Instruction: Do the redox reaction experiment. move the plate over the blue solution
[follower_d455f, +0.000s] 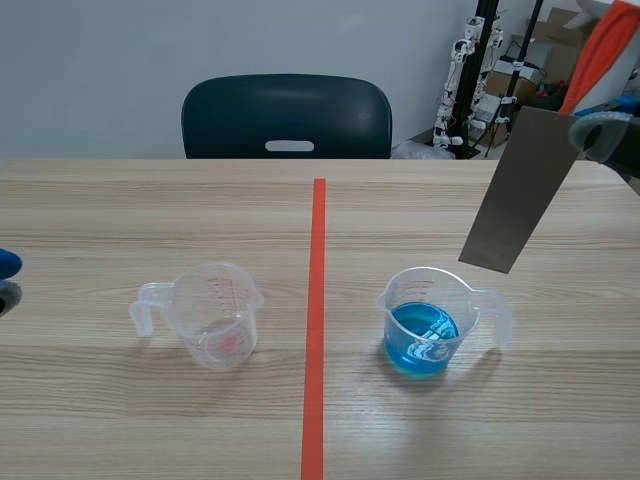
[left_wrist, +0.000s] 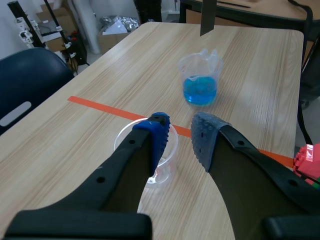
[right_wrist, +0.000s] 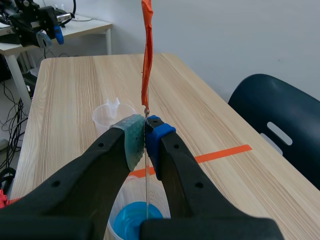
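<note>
Nearly upright plate, lower end near beaker

scene view faces across table; both wrist views close, share blue cup.

The right gripper pinches the thin plate edge-on between its pads, and an orange strip rises above them. Under the plate's lower end sits the beaker of blue solution — an empty clear beaker stands ahead on the table.
</note>
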